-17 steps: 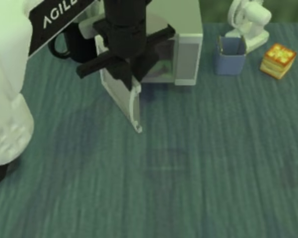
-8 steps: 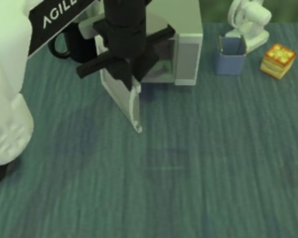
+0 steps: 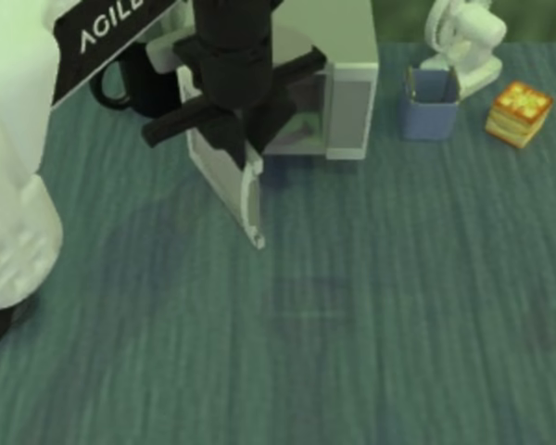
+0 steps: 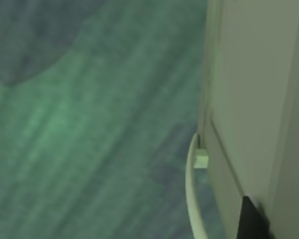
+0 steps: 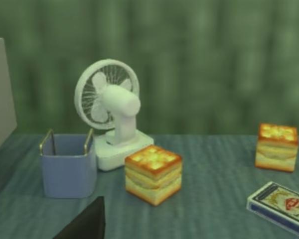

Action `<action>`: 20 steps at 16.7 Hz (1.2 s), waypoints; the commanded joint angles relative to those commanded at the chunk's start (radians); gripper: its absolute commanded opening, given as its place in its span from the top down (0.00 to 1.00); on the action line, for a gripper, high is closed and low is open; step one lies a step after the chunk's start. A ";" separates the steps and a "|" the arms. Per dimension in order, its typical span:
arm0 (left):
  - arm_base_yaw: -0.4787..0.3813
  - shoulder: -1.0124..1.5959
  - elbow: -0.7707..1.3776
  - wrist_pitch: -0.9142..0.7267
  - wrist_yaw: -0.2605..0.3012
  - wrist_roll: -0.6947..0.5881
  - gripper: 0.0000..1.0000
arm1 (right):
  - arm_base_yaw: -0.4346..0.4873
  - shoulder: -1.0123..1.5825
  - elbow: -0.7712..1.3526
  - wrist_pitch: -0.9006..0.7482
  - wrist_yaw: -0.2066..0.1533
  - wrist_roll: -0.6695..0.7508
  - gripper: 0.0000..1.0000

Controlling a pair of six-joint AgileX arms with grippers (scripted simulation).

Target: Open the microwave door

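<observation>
Standing at the table's (image 3: 371, 306) far edge, the microwave (image 3: 338, 65) has its door (image 3: 227, 190) swung wide; the left gripper (image 3: 236, 148) sits at the door's top edge, finger spread unreadable.

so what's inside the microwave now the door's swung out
Through the open front of the microwave, only a dim grey cavity shows, with no clear item in it. The left end effector, at the open door, covers much of the opening, so the rest is hidden.

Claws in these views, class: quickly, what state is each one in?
Left claw: at the pale grey-white microwave's white-framed door; cannot be told.
Right claw: one dark finger in view, nothing visible held.
</observation>
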 joint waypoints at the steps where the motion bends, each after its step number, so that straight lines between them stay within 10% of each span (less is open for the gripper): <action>1: 0.000 0.000 0.000 0.000 0.000 0.000 1.00 | 0.000 0.000 0.000 0.000 0.000 0.000 0.00; 20: 0.033 -0.115 -0.192 0.077 -0.001 0.040 1.00 | 0.000 0.000 0.000 0.000 0.000 0.000 0.00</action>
